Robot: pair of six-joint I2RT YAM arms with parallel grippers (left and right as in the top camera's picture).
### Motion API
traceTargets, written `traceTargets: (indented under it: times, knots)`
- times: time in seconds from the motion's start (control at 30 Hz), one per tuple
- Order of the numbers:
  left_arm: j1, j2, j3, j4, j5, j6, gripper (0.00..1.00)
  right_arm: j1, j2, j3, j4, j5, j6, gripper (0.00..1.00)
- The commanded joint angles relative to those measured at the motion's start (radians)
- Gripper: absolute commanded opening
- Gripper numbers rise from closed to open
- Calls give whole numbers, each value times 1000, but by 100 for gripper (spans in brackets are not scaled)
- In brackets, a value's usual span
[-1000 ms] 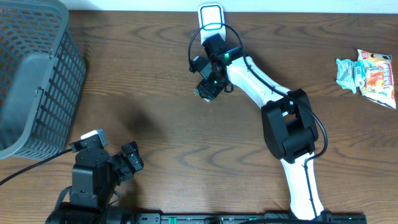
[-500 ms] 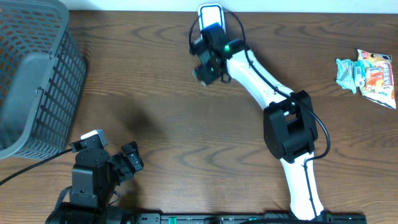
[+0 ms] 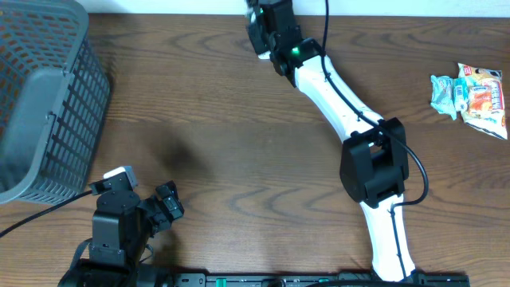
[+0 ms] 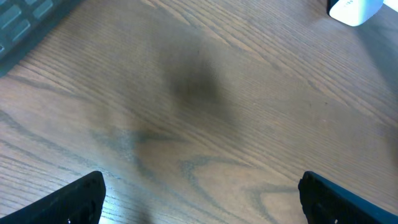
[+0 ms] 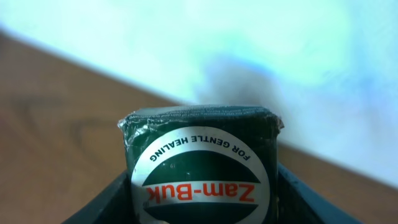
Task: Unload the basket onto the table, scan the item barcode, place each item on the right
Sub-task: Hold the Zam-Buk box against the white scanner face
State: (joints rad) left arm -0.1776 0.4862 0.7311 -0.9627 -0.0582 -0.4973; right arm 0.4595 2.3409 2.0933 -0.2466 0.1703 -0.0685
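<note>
Zam-Buk item (image 5: 202, 168): dark green, round silver label with red lettering, upside down in right wrist view. Clamped between fingers (image 5: 102, 202) of right gripper (image 3: 259, 22), jaws about half closed, pressed on both its sides. Location: 12 o'clock edge of table (image 3: 207, 119); item itself not distinguishable from overhead. Pale blurred surface behind it.
Left gripper (image 3: 163, 209): 7 o'clock, jaws spread wide, nothing between them.
White object (image 4: 353, 9): ahead of left gripper, only partly in view.
Grey basket (image 3: 40, 104): 9 o'clock.
Snack packets (image 3: 474, 96): 2 o'clock.
</note>
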Motion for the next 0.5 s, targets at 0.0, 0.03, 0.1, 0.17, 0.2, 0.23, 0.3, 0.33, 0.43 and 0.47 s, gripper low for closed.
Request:
traceTargets:
  times: [0.0,0.03,0.1,0.17,0.2,0.23,0.3,0.33,0.43,0.47]
  knots:
    - [2,-5,2,-2,-2,2,97,-28,7,19,69,37,19,47]
    - [2,-5,2,-2,-2,2,97,-34,14,19,97,37,19,47]
    - [2,-5,2,-2,-2,2,98,-46,29,19,146,29,20,48]
    - [2,-5,2,-2,-2,2,98,-53,54,19,206,25,19,48]
    - [2,-5,2,-2,-2,2,98,-53,66,19,237,26,19,48]
    - [2,-5,2,-2,-2,2,98,-54,84,19,273,26,19,48]
    - [2,-5,2,-2,-2,2,98,-54,119,19,341,26,19,48]
    - [2,-5,2,-2,-2,2,98,-54,135,19,375,26,19,49]
    - [2,-5,2,-2,-2,2,97,-54,169,19,460,21,20,50]
    - [2,-5,2,-2,-2,2,98,-53,177,19,484,21,20,51]
